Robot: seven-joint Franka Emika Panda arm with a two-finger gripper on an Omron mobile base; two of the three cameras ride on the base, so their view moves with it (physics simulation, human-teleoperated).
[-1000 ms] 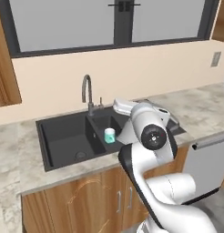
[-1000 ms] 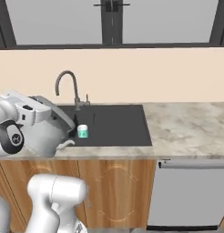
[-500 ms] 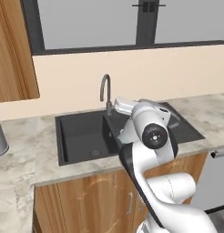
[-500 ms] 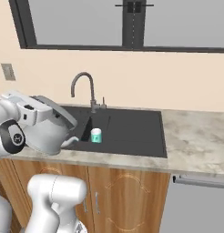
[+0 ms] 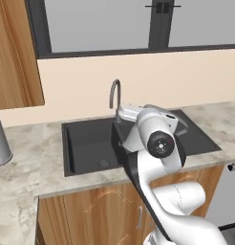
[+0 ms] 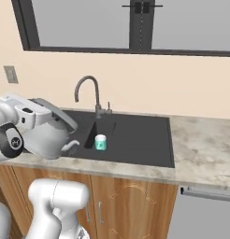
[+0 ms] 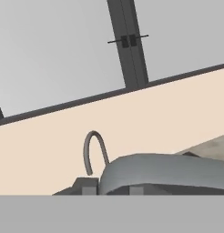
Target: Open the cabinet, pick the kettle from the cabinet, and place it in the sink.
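The kettle (image 6: pixel 44 137) is held up near the robot's body, over the front edge of the tabletop (image 6: pixel 201 154) at the left end of the sink (image 6: pixel 135 140). Its rounded silver-grey body is seen in the right base view, with the short spout (image 6: pixel 72 147) aimed toward the basin. The arched handle (image 7: pixel 168 166) is seen close in the hand view, and the hand (image 6: pixel 30 114) is closed narrowly on that handle, with the kettle hanging below it. In the left base view the kettle (image 5: pixel 174 123) is largely hidden behind the arm's round joint (image 5: pixel 160 143), above the middle of the sink (image 5: pixel 90 143).

A teal cup (image 6: pixel 101 142) stands upright inside the black basin, by the divider. The dark curved faucet (image 6: pixel 89 93) rises at the back rim. At the far left of the tabletop a grey cylinder (image 5: pixel 0 143) is partly cut off by the frame. Above it a brown wood cabinet (image 5: pixel 16 52) is mounted on the wall. Behind everything, a dark-framed window (image 6: pixel 135 23) is set above the beige wall.
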